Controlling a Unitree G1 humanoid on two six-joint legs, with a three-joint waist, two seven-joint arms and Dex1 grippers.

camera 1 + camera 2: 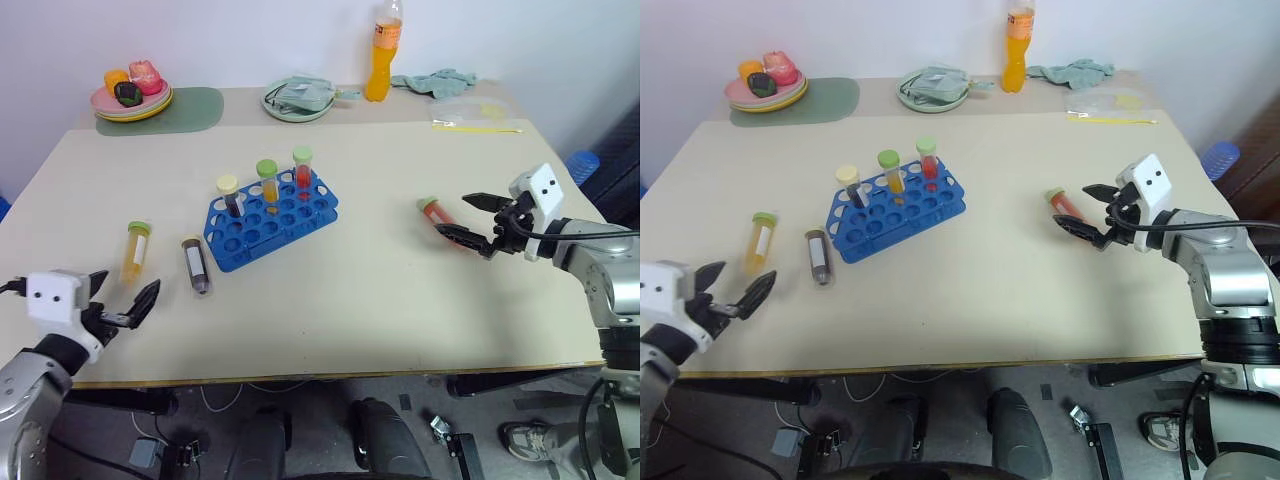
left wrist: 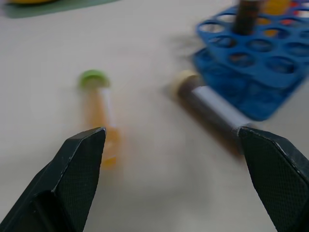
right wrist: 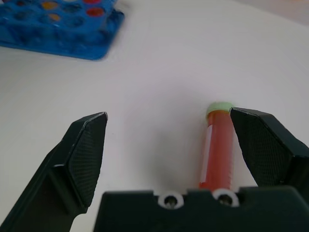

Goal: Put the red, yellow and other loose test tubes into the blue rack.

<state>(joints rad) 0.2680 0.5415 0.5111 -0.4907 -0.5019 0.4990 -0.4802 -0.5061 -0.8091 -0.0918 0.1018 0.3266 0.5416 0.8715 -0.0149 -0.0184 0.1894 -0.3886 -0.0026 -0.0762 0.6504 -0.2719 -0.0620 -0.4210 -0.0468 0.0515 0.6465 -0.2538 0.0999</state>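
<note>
The blue rack [image 1: 271, 219] sits near the middle of the tabletop [image 1: 330, 300], turned at an angle, with 3 capped tubes already standing in its far row. 3 loose tubes lie flat on the tabletop. The red tube [image 1: 436, 213] rests toward the right edge, its pale green cap pointing to the far side. The yellow tube [image 1: 135, 250] and the dark tube [image 1: 196, 264] lie side by side but apart, between the rack and the left edge; the dark one is just beside the rack's near left corner.

The right end effector [image 1: 475, 219] is released, its 2 black fingers spread wide around the near end of the red tube. In the right wrist view the tube [image 3: 218, 147] lies close against 1 finger [image 3: 263, 145], with a wide gap to the other, so closing would likely push it sideways before pinching it. No grip is made yet. This looks like the approach for the first pickup.

The left end effector [image 1: 122, 305] is also released and holds nothing. It hangs near the front left corner, aimed toward the yellow and dark tubes, probably staged there because both lie on its side.

Along the far edge, well clear of the work, stand an orange bottle [image 1: 381, 60], a plate of toy food [image 1: 132, 92] on a green mat [image 1: 195, 105], and a cloth [image 1: 437, 80].
</note>
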